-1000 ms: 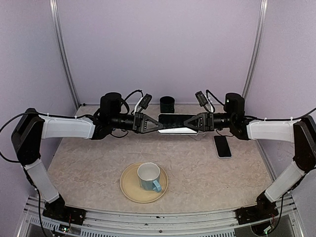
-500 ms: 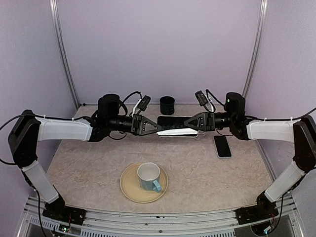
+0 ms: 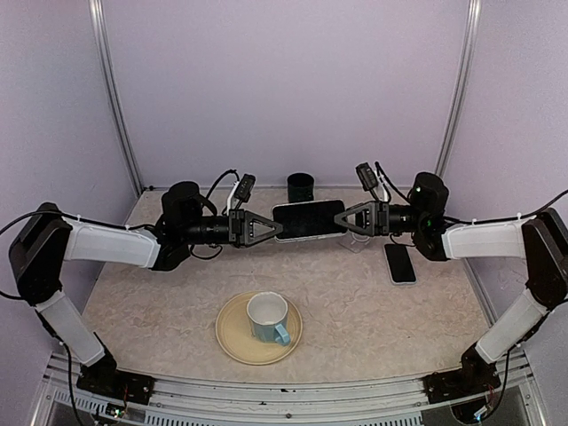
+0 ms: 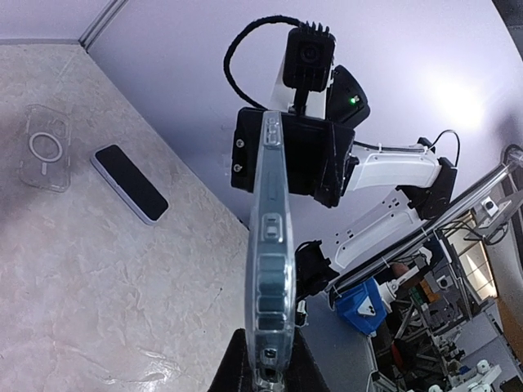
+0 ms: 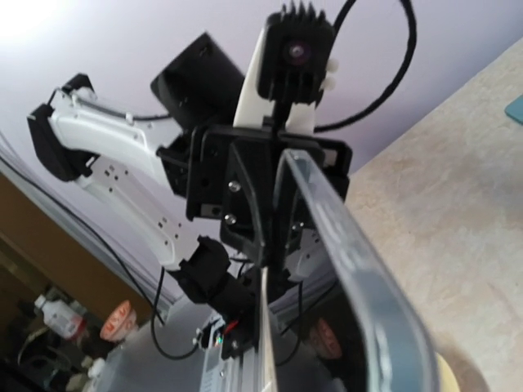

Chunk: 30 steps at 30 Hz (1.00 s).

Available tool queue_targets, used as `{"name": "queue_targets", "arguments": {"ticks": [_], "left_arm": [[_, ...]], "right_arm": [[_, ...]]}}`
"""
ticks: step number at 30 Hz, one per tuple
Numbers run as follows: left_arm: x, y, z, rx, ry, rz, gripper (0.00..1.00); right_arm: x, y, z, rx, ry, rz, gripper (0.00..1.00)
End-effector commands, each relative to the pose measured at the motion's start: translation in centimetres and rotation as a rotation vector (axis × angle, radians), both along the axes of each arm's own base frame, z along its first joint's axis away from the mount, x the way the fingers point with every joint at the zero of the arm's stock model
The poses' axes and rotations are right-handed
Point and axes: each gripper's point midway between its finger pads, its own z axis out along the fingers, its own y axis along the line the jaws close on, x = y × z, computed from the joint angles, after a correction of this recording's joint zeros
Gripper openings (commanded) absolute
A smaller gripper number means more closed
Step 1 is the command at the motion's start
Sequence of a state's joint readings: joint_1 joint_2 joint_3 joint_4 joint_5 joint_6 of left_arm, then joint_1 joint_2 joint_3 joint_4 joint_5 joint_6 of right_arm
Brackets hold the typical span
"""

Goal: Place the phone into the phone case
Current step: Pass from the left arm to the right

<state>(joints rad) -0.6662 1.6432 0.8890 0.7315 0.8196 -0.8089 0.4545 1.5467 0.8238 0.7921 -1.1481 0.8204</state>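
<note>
A black phone (image 3: 308,219) in a clear case (image 4: 270,245) hangs in the air over the far middle of the table, its screen tilted toward the top camera. My left gripper (image 3: 273,228) is shut on its left end; the left wrist view shows it edge-on between the fingers (image 4: 237,371). My right gripper (image 3: 348,217) stands at its right end with the jaws parted and the phone's edge (image 5: 359,269) loose between them. A second phone (image 3: 400,263) lies flat at the right, with an empty clear case (image 3: 357,241) beside it.
A black cup (image 3: 300,186) stands at the back wall behind the held phone. A tan plate (image 3: 232,342) with a white and blue mug (image 3: 268,318) sits near the front middle. Both arms reach inward across the far half of the table.
The right gripper's jaws have spread off the phone's right end. The left arm has drawn back to the left with the phone, which has turned its screen toward the top camera.
</note>
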Motion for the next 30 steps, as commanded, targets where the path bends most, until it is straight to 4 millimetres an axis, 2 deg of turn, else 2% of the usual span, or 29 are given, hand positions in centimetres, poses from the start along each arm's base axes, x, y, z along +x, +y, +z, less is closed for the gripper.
{"name": "queue_targets", "arguments": {"ticks": [1,9,15,20,28,29,30], "left_arm": [[1.2,1.3,4.9,-0.158,-0.095,0.102,0.00],[1.4,1.2,5.0,-0.185,-0.098,0.147,0.00],[0.9,0.6,4.4,-0.177,-0.094,0.131,0.00],[0.7,0.5,4.0,-0.169,-0.093,0.128,0.00],[0.5,0.4,3.8,-0.162,-0.097,0.109,0.00],[0.5,0.5,3.8,-0.159,-0.098,0.107,0.08],[0.4,0.5,3.8,-0.157,-0.101,0.105,0.21]], "right_arm": [[-0.1,0.4,0.3,0.049,0.008,-0.012,0.48],[0.3,1.2,0.7,0.114,0.055,-0.057,0.28],[0.9,1.1,1.8,0.194,0.091,-0.072,0.15],[1.2,1.2,1.8,0.219,0.112,-0.072,0.03],[1.4,1.1,2.1,0.218,0.111,-0.087,0.00],[1.4,1.1,2.1,0.214,0.111,-0.089,0.00],[1.3,1.1,2.2,0.212,0.108,-0.090,0.00]]}}
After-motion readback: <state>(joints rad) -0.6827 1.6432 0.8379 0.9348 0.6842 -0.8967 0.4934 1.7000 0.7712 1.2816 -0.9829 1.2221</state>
